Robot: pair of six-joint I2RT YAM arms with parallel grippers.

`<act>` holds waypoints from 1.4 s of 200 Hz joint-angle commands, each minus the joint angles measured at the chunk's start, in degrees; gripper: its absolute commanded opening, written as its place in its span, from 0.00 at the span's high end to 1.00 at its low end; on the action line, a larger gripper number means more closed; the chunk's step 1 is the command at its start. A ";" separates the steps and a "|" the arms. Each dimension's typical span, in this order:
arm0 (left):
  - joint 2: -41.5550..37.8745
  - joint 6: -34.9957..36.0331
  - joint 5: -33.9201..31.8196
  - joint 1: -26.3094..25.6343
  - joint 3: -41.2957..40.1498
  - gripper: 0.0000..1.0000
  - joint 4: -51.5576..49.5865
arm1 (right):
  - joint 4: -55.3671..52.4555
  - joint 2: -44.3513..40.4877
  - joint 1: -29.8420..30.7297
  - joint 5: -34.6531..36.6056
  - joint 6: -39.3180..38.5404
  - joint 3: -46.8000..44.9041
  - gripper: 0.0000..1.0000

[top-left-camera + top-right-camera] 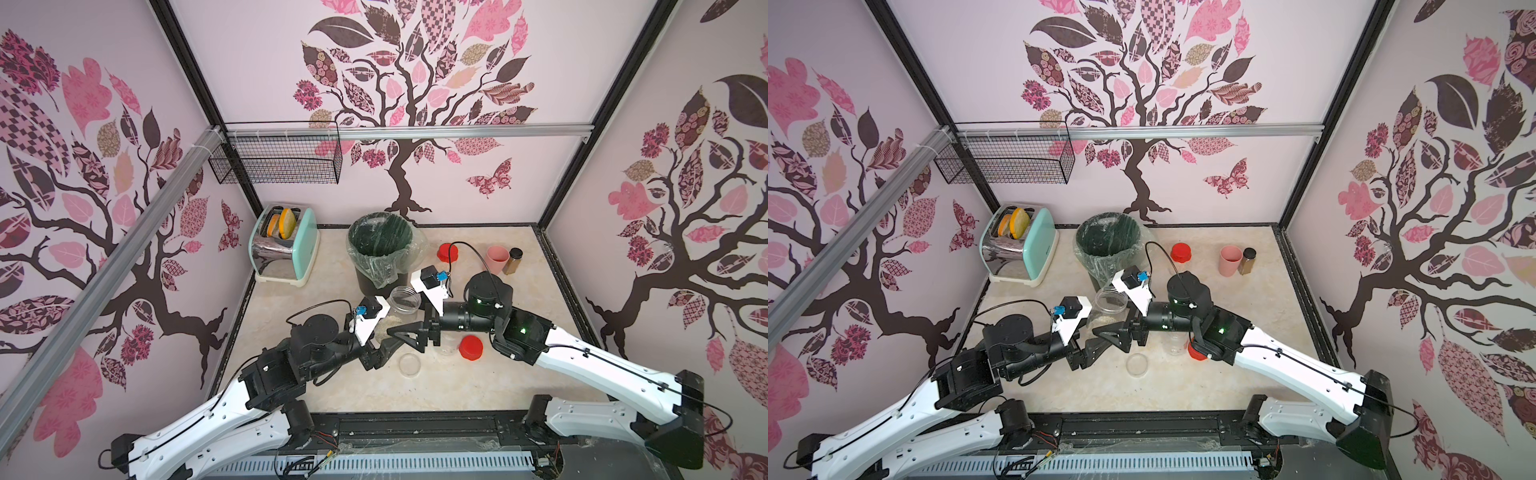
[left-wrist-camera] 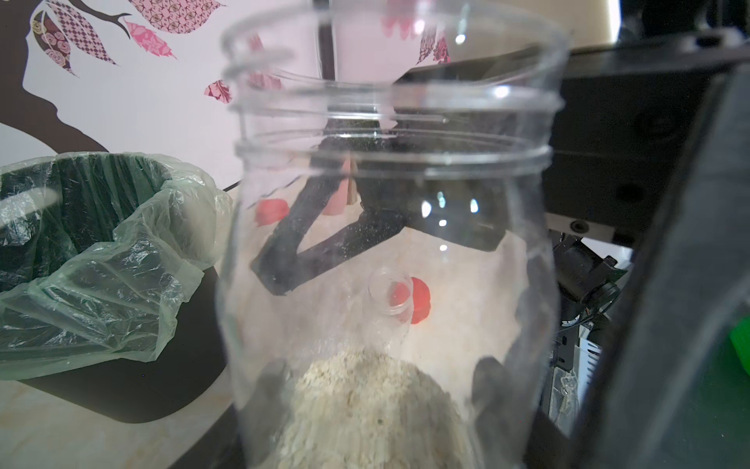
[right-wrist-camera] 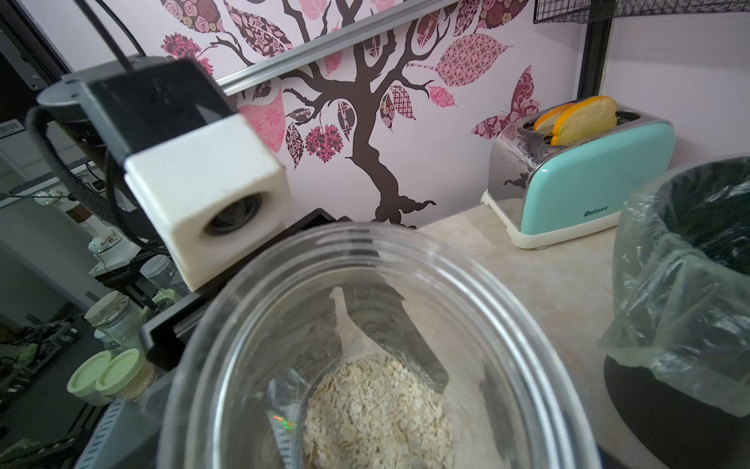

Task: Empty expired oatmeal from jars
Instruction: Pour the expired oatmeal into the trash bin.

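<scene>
My left gripper (image 1: 385, 341) is shut on the lower part of an open clear jar (image 1: 405, 300), held tilted above the table just in front of the bin. Pale oatmeal (image 2: 357, 398) lies heaped at the jar's bottom between the left fingers (image 2: 274, 390). My right gripper (image 1: 402, 340) reaches in from the right. Its fingers (image 3: 497, 406) stand on either side of the same jar (image 3: 365, 284), and I cannot make out contact. An empty lidless jar (image 1: 446, 347) stands by a red lid (image 1: 470, 347). A red-lidded jar (image 1: 448, 252) stands at the back.
The black bin (image 1: 380, 245) with a green liner stands behind the held jar. A clear lid (image 1: 409, 365) lies on the table near the front. A pink cup (image 1: 497, 258) and a brown bottle (image 1: 513, 261) stand back right. A mint toaster (image 1: 284, 245) is back left, under a wire basket (image 1: 276, 158).
</scene>
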 commanded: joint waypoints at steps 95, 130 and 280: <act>-3.06 8.57 -5.31 0.14 -4.03 0.02 9.62 | -4.11 3.79 -3.52 2.74 13.19 10.23 0.45; -6.52 14.45 -13.60 0.12 -13.12 0.02 28.95 | -0.48 5.14 -8.14 -1.17 22.26 12.00 0.44; -0.39 31.49 -14.61 0.14 -17.79 0.06 56.69 | 11.09 9.39 -13.74 -13.16 41.44 14.47 0.42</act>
